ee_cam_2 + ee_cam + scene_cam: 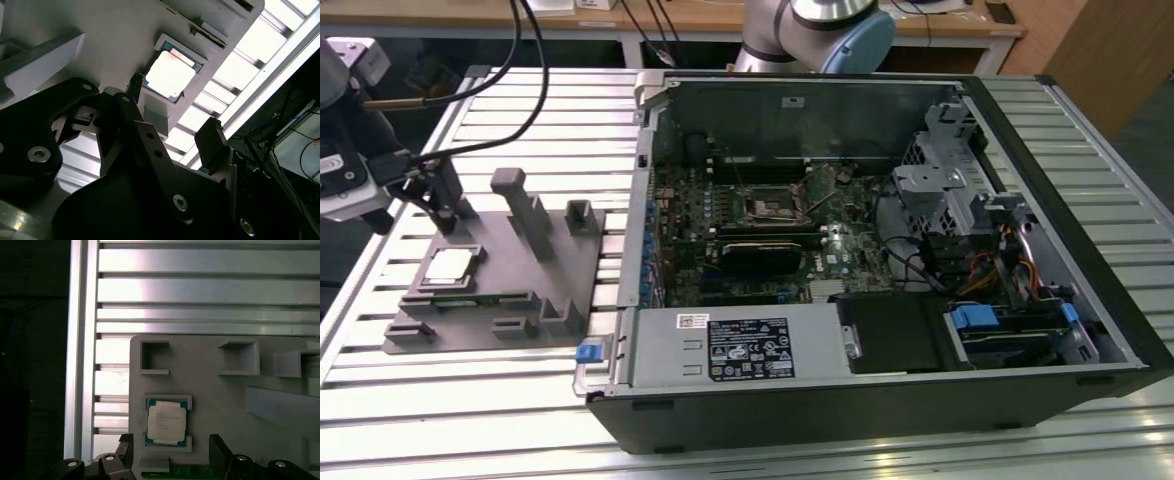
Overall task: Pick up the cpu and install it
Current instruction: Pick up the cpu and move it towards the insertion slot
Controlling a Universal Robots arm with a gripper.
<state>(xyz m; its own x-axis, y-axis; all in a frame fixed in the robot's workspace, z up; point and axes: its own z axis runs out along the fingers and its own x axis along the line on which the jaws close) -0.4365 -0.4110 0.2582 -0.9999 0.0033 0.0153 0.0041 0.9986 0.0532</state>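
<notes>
The gripper (171, 447) hangs spread and empty. The cpu (166, 424) lies flat in its grey fixture (225, 405) pocket, just ahead of the fingertips and centred between them, edges squared to them. The open computer case (1121, 300) stands well apart beyond.

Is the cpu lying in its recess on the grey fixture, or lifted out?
In. The cpu lies flat in the recess of the grey fixture; the open gripper holds nothing.
</notes>
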